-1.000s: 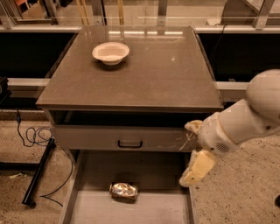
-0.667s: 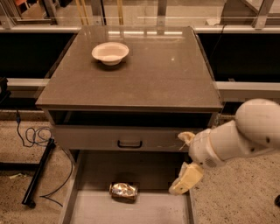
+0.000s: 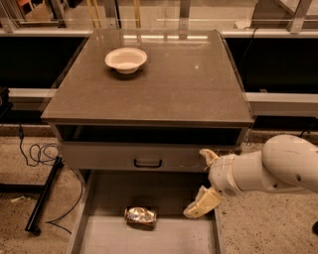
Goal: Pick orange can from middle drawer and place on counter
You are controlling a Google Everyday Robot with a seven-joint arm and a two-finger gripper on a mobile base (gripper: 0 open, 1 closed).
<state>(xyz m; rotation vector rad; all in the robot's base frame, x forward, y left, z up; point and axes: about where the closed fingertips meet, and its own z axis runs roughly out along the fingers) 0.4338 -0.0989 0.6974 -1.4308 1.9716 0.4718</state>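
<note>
You have a speckled beige floor (image 3: 263, 233) on both sides. On the left, a black cable (image 3: 37, 151) loops across it beside a slanted black stand leg (image 3: 44, 196). Pale rails (image 3: 280, 103) run off to either side with dark gaps behind them, and glass panels (image 3: 149, 10) in metal frames line the back. The claw (image 3: 204, 178) hangs low on the right, fingers spread, over the right wall of the open drawer (image 3: 169, 238).

**Orange can** (image 3: 140, 217): crinkled gold-orange and silver, shiny.
**Middle drawer** (image 3: 166, 240), beneath the can: plain pale grey floor, darker grey walls.
**Gripper** (image 3: 198, 184), right of the can: cream-yellow fingers, spread apart, on a white arm (image 3: 278, 168).
**Counter** (image 3: 189, 89), above and behind the can: dark grey-brown with a faint sheen.
**Bowl** (image 3: 126, 59), far behind the can: off-white.
**Handle** (image 3: 147, 162), just above the can: black on a grey front.
**Ground** (image 3: 258, 230), right of the can: speckled beige.
</note>
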